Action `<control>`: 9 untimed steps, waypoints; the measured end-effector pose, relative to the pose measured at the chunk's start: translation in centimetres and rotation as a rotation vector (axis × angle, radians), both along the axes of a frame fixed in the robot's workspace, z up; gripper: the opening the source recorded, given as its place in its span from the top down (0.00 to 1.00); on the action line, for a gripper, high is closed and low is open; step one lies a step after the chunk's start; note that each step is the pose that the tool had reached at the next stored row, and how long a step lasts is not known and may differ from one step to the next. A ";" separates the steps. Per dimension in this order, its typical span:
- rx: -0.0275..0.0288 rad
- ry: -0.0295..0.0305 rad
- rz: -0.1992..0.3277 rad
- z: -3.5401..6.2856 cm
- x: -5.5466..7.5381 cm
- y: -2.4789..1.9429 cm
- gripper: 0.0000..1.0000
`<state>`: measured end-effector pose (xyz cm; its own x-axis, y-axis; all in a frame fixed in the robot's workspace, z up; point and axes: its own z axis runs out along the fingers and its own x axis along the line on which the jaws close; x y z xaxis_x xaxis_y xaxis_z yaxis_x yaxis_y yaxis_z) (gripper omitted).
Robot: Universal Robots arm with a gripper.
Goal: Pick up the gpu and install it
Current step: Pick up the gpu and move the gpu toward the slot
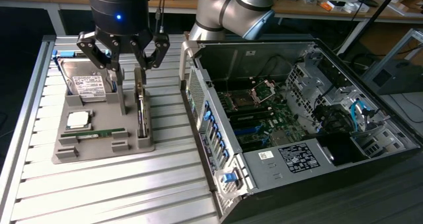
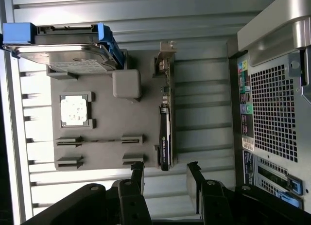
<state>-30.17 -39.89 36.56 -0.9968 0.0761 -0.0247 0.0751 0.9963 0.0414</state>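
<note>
A: Exterior view: where is the gpu?
B: It stands on edge in the grey tray, just under the gripper. The fingers are spread wide and hold nothing.
A: And the wrist view?
B: The gpu runs lengthwise straight out from the gap between the fingers. Its near end looks roughly centred there, and I judge it isn't touching either finger.

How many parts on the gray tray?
4: hard drive at the far end, CPU in the middle, memory stick nearer the camera, gpu edge-on along the exterior view's right side. None looks hidden.
</note>
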 end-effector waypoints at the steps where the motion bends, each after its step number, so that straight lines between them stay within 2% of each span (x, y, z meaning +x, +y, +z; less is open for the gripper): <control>1: 0.0000 0.0000 0.000 -0.04 0.0 0.00 0.52; 9: -0.0001 0.0000 0.000 -0.36 0.0 0.00 0.52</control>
<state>-30.17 -39.89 36.21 -0.9968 0.0761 -0.0247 0.0751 0.9963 0.0414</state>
